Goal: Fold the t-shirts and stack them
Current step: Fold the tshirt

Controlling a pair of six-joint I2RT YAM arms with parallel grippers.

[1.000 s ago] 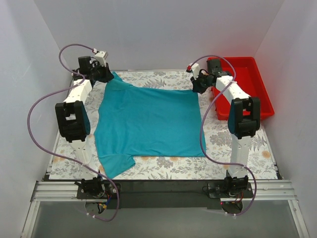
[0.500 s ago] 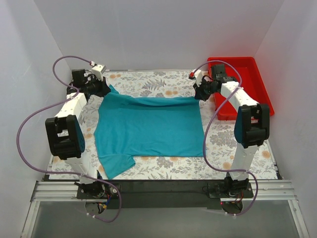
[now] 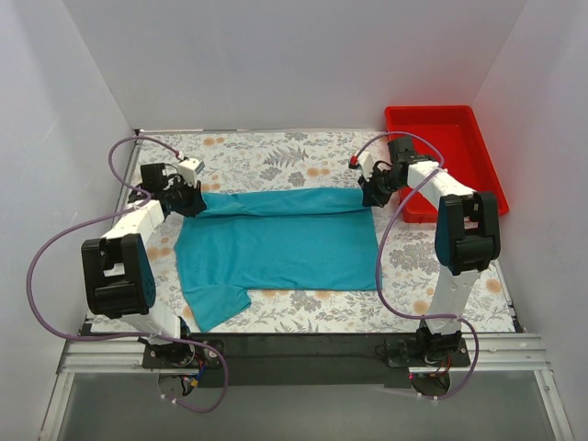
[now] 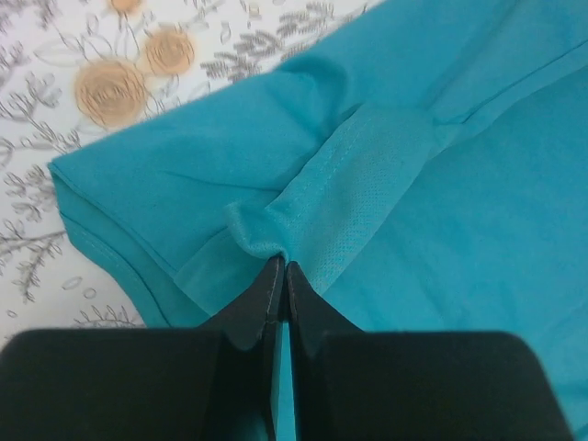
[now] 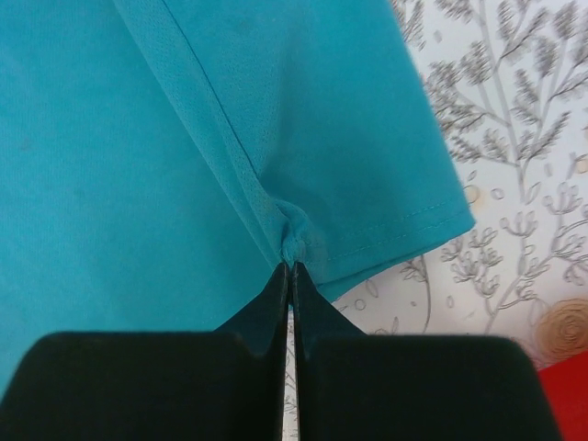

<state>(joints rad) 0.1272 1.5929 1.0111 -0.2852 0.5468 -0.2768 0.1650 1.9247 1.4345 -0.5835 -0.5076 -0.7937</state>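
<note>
One teal-blue t-shirt (image 3: 276, 241) lies on the flowered table, its far edge turned over toward the front in a band. My left gripper (image 3: 190, 201) is shut on the shirt's far left corner; the left wrist view shows the pinched fabric (image 4: 276, 241) bunched at the gripper (image 4: 281, 265) tips. My right gripper (image 3: 369, 194) is shut on the far right corner; in the right wrist view a small pucker of the hem (image 5: 290, 237) sits at the gripper (image 5: 290, 266) tips. A sleeve (image 3: 217, 304) sticks out at the front left.
A red plastic tray (image 3: 475, 170) stands at the right edge of the table, behind my right arm. White walls close in the left, back and right sides. Purple cables loop from both arms. The flowered mat (image 3: 276, 156) is bare behind the shirt.
Both grippers have moved toward the front with the shirt's far corners, pulling the far edge over the body. The bare mat behind the shirt has widened.
</note>
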